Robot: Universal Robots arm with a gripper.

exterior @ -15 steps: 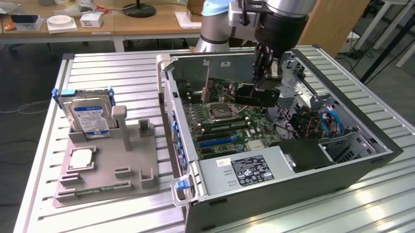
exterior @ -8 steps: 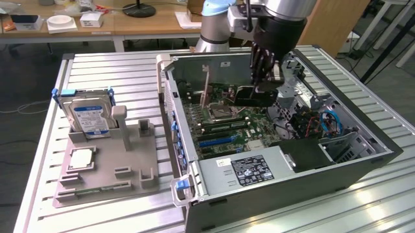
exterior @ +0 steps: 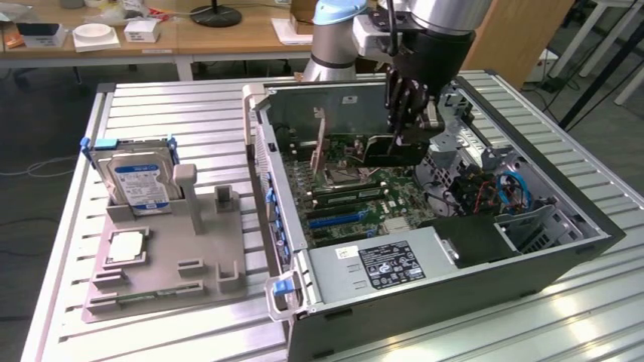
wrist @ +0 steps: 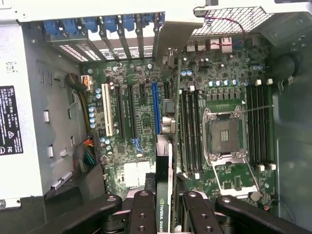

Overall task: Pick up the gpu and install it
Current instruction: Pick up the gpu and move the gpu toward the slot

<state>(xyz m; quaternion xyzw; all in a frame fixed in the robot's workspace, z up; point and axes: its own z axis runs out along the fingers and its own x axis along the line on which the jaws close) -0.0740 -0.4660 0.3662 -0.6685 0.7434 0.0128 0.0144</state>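
The gpu [wrist: 164,195] shows edge-on in the wrist view, clamped in the tool [wrist: 168,214]. The picture's edge cuts off the rest of its length and the finger bases. In the exterior view the arm [exterior: 443,23] is cut by the upper edge, and the card masks the motherboard [exterior: 352,196] beneath it, so contact with any slot cannot be told. Print on the power supply label [exterior: 391,265] is too small to read.

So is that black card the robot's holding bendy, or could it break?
Probably stiff: the gpu looks dead straight, held edge-on in the gripper. Likely light, since it is so thin. Possibly fragile: a thin green board edge shows along it.
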